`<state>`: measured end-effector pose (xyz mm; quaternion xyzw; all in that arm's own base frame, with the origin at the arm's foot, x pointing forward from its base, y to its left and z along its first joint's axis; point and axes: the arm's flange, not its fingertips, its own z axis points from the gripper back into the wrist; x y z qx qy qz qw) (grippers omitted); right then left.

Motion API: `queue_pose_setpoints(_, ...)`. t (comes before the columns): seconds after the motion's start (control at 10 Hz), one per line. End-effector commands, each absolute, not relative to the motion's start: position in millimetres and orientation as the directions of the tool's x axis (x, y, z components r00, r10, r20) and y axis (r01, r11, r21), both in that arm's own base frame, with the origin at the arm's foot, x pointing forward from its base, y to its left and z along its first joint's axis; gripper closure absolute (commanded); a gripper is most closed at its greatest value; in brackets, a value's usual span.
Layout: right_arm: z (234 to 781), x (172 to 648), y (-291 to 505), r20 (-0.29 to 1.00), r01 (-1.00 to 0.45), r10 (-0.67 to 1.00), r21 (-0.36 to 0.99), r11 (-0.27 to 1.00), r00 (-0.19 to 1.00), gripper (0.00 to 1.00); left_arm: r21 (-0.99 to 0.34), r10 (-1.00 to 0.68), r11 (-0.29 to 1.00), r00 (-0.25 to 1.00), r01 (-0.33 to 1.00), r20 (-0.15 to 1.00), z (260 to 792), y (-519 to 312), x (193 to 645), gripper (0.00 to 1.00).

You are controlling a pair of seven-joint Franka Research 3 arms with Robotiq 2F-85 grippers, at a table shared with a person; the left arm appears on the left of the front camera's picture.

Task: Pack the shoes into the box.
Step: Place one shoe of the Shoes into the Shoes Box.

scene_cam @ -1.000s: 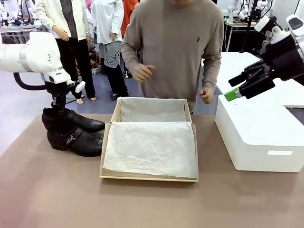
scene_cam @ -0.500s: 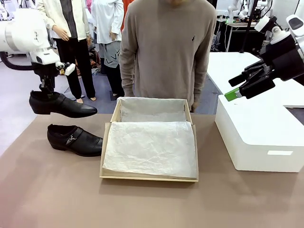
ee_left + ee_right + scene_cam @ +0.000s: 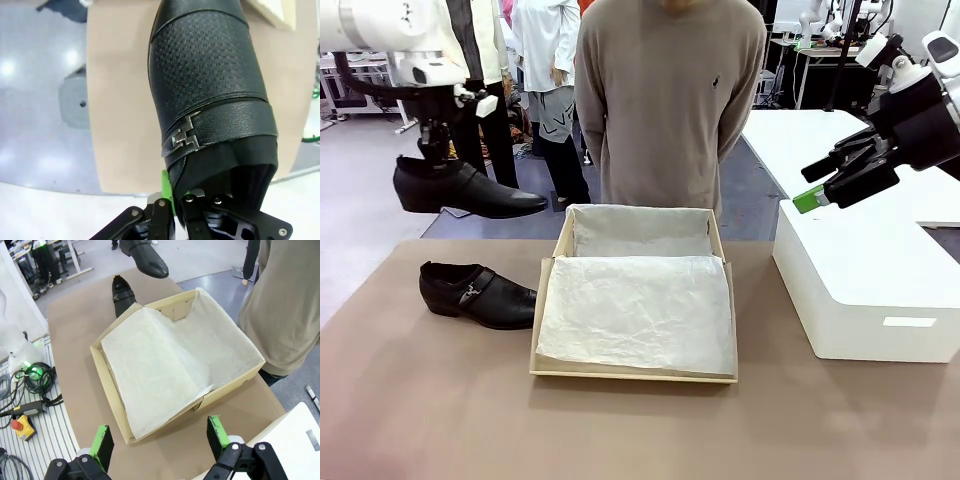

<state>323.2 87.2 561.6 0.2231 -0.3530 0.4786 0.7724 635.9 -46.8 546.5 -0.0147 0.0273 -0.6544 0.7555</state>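
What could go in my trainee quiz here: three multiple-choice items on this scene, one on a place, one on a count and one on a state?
1. Where does the resting shoe lie?
A. inside the box
B. on the table, on the robot's left of the box
C. on top of a white box

2. How many shoes are inside the box?
A. two
B. one
C. none

3. The left gripper is:
A. shut on the raised shoe
B. open above the table
C. shut on paper

Answers:
1 B: it sits beside the box's left wall.
2 C: white tissue paper lines it, with no shoe inside.
3 A: it pinches the shoe's heel end in the air.
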Motion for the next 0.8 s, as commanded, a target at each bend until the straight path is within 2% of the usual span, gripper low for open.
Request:
queue_pose_setpoints(0.0, 562.3, 326.5, 87.4, 0.774, -0.909, 0.575, 0.001, 0.417, 0.265, 0.00, -0.036, -0.988, 0.156, 0.156, 0.987, 0.015, 558.6, -70.5, 629.3, 1.00)
queue_pose_setpoints(0.3, 562.3, 326.5, 87.4, 0.774, -0.909, 0.575, 0.001, 0.417, 0.265, 0.00, -0.020, -0.993, 0.115, 0.116, 0.993, 0.028, 563.8, -111.6, 622.7, 1.00)
queue_pose_setpoints(0.7, 562.3, 326.5, 87.4, 0.774, -0.909, 0.575, 0.001, 0.417, 0.265, 0.00, -0.028, -0.995, 0.096, 0.097, 0.995, 0.014, 561.4, -120.7, 623.5, 1.00)
